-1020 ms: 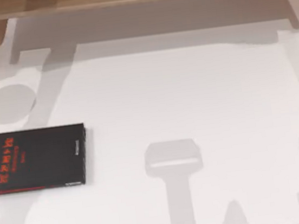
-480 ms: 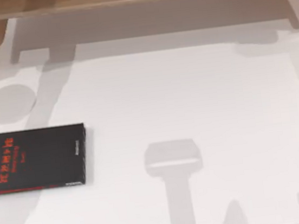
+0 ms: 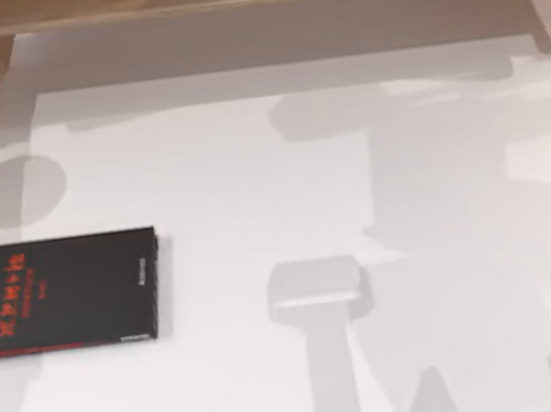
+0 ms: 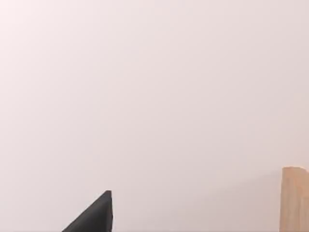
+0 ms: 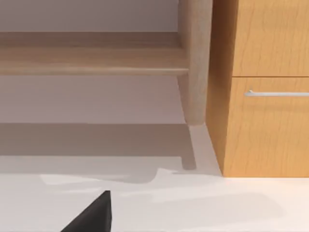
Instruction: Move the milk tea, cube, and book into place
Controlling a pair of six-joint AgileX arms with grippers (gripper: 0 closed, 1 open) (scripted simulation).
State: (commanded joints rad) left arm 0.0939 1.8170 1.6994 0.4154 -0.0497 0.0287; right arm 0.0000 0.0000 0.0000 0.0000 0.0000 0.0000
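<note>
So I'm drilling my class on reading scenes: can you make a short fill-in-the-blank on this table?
1. The black book has ____ lettering on its cover.
2. In the top view the black book lies on the table's ____ side.
3. The wooden cabinet has a ____ drawer handle.

Missing words: red; left; silver

The black book (image 3: 65, 292) near the table's left edge has red lettering, too small to read.
</note>
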